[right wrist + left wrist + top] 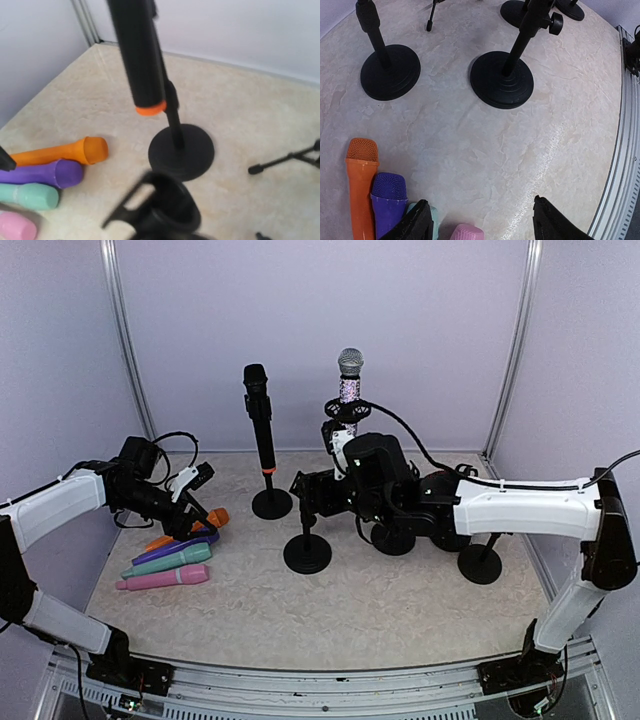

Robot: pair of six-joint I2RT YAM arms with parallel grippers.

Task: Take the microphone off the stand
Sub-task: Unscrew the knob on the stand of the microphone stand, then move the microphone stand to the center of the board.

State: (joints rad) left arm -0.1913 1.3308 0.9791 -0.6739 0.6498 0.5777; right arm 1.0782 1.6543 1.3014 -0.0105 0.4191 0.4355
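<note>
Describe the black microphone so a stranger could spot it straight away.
At the back of the table, left of centre, a round-based stand holds the black microphone upright. Unlike the silver-headed microphone to its right, it is all black with an orange ring at its lower end.

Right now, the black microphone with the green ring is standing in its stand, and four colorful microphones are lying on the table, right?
Not quite: the ring on the black microphone is orange, not green, as the right wrist view shows. It does stand in its stand, and four colorful microphones lie on the table.
</note>
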